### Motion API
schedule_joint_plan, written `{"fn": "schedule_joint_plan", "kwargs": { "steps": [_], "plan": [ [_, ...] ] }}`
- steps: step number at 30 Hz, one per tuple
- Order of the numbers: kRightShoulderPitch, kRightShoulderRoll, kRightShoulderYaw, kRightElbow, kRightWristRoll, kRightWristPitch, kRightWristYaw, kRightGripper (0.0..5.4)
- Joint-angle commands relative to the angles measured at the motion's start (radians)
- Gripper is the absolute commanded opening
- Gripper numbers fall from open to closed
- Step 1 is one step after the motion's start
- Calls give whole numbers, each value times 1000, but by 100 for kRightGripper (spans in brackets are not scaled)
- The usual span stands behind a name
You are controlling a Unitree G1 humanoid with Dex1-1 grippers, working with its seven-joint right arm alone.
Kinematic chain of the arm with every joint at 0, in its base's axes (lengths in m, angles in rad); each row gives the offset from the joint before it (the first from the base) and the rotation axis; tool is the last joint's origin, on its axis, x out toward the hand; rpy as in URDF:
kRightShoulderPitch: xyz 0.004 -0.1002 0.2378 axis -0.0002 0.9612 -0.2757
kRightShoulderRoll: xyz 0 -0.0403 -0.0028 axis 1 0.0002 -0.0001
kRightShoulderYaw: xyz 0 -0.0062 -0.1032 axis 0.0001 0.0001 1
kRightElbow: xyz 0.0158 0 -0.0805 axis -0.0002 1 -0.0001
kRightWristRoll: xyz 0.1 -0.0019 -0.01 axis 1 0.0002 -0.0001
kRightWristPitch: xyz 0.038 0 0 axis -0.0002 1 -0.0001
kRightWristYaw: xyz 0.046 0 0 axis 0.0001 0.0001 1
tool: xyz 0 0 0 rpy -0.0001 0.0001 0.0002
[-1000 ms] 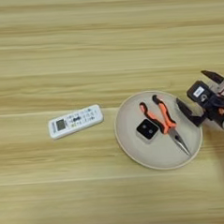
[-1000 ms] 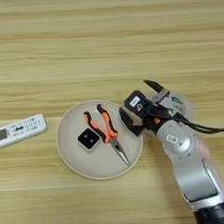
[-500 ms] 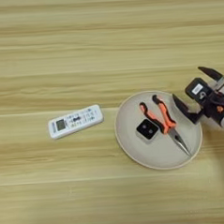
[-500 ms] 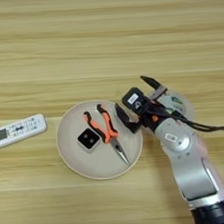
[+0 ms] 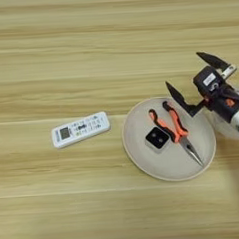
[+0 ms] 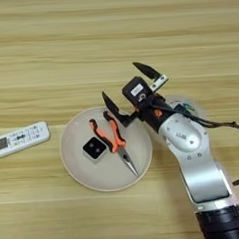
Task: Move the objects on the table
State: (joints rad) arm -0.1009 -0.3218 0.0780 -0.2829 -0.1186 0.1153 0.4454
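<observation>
Orange-handled pliers (image 6: 112,138) and a small black block (image 6: 94,148) lie gathered in the cream plate (image 6: 74,167). The end effector (image 6: 127,88) hovers at the plate's rim, fingers spread wide and empty. A white remote (image 5: 81,129) lies apart on the surface (image 5: 87,43).

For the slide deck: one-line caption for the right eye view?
Open right gripper above the cream plate's far rim; plate holds orange-handled pliers and a black block; white remote lies left.

cream plate (image 5: 143,155), orange-handled pliers (image 5: 173,129), black block (image 5: 156,138) with white dots, white remote (image 5: 81,129)

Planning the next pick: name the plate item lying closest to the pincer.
The orange-handled pliers; their handles point toward the open pincer, while the black block sits farther left.
</observation>
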Motion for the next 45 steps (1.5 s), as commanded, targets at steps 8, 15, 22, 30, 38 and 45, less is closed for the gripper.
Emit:
{"fn": "schedule_joint_plan", "kwargs": {
  "steps": [8,15,22,30,38,45],
  "plan": [
    [-143,-35,54,10,-13,-54,59,538],
    [-203,-32,74,92,2,-62,98,538],
    [-335,-18,119,234,13,-80,185,538],
    [-467,8,176,371,14,-122,270,538],
    [-540,79,234,444,28,-109,342,538],
    [-566,148,273,514,20,-119,367,538]
  ]
}}
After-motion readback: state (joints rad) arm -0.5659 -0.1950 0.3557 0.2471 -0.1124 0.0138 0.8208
